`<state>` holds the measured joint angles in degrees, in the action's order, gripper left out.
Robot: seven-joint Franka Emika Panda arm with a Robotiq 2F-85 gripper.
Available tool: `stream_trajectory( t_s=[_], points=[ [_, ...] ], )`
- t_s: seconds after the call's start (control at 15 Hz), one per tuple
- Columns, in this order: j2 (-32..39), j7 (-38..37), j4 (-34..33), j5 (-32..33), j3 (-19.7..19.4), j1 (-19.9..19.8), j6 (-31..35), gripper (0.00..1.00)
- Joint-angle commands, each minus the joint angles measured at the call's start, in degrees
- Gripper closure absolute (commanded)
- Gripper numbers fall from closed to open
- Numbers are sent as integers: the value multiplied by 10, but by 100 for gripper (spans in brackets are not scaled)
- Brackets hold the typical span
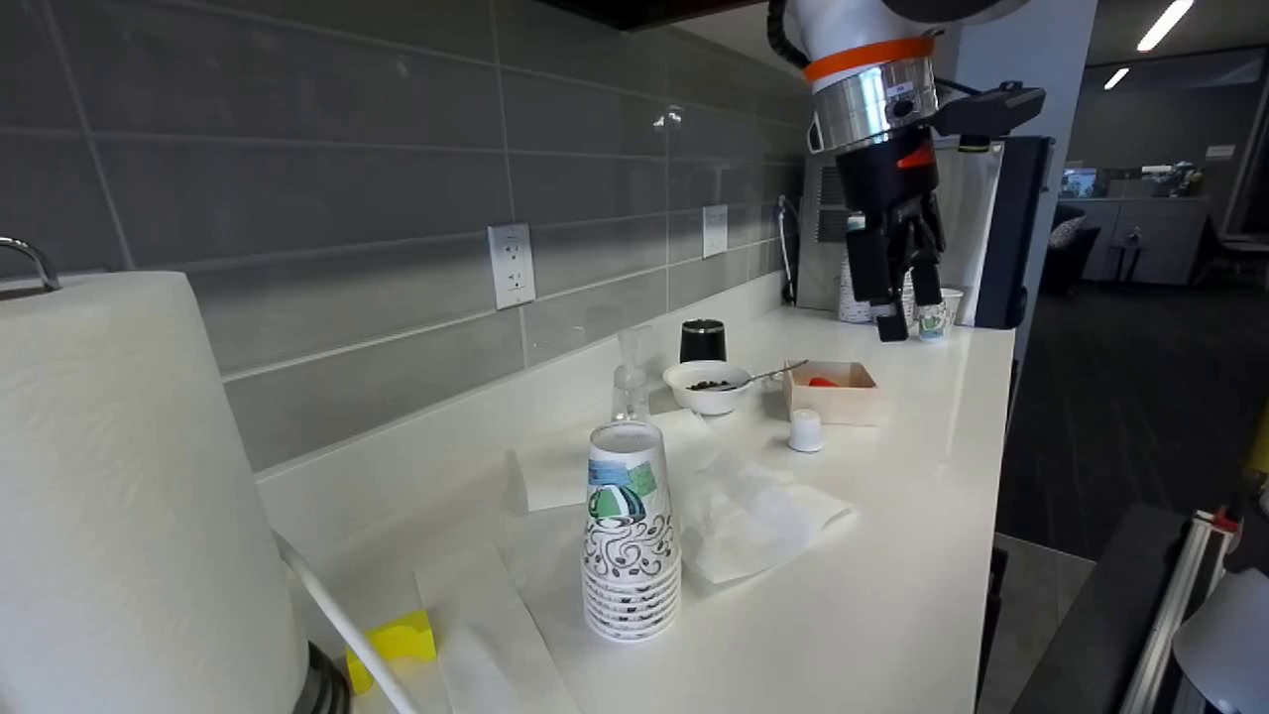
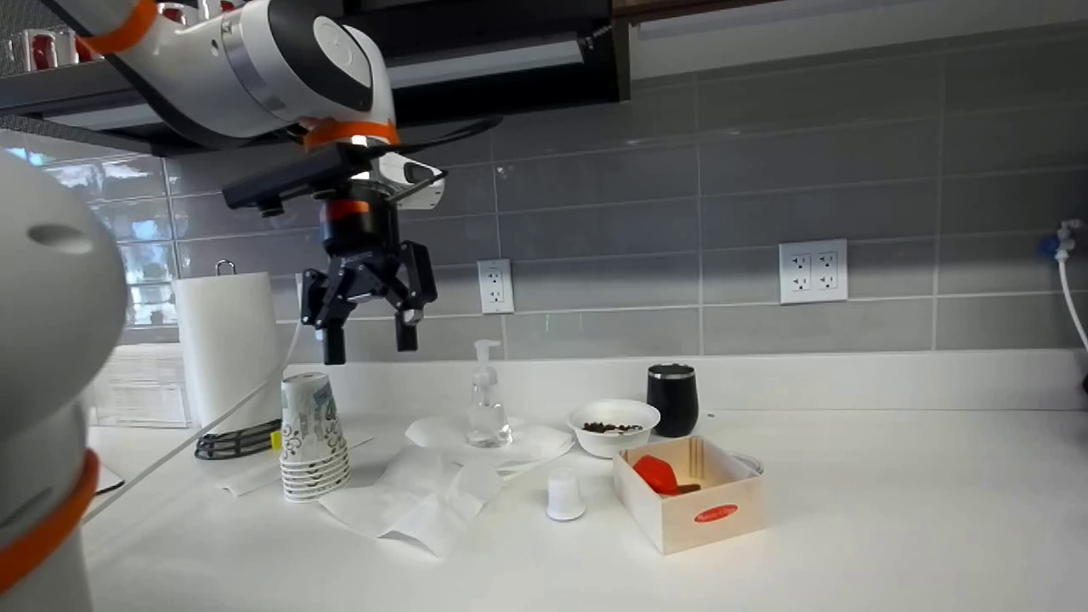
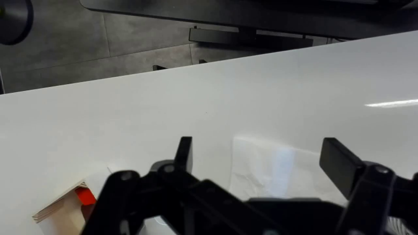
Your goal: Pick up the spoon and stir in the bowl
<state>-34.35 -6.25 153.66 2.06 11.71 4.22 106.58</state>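
Desk, white: ran long before me.
Tool, black: hung high, fingers apart, nothing between.
Bowl, white: stood on the desk near the black mug.
Spoon: leaned in the bowl, handle past the rim.
Step, I judged: approach, ungrasped; next called for crossing over, descending, gripping the handle.

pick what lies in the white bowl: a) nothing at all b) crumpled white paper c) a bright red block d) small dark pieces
d: in both exterior views, a cluster of small dark pieces shows inside the white bowl.
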Motion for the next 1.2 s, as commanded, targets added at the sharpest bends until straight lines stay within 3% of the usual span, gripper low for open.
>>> stream_trajectory(
  t_s=[0.0,0.6,0.87,1.13],
  points=[
    [1,-5,-1,5,-10,11,-2,0],
    [1,8,-11,16,-18,7,-7,0],
    [3,80,-46,59,-60,-7,-17,0],
    [30,191,-96,86,-128,-17,0,0]
  ],
)
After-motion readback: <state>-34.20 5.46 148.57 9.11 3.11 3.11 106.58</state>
